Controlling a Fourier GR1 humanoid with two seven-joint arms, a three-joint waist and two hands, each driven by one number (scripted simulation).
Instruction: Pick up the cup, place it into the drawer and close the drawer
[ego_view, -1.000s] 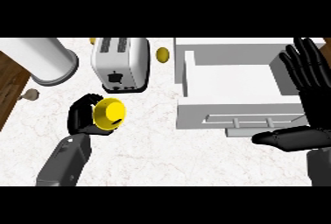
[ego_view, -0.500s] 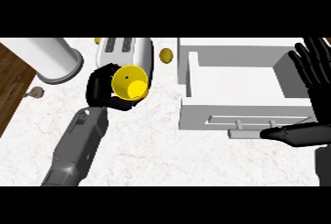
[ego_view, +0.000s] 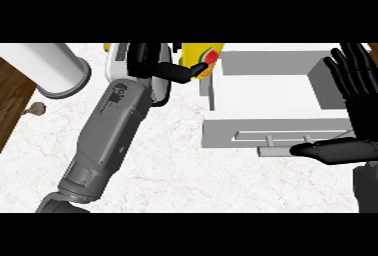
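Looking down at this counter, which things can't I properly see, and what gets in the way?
- Toaster, head view: mostly covered by the left hand and its forearm.
- Yellow cup: partly wrapped by that hand, and its top is cut off by the upper edge.
- Drawer: its right part sits behind the open right hand.
- Small tan thing by the white cylinder: too small to identify.

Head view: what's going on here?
The left hand is curled round the yellow cup and holds it up near the drawer's left wall, above the toaster, which it mostly hides. The drawer is open and the cup is not yet in it. The right hand rests open at the drawer's right side, thumb by the handle. A white cylinder stands at the far left.
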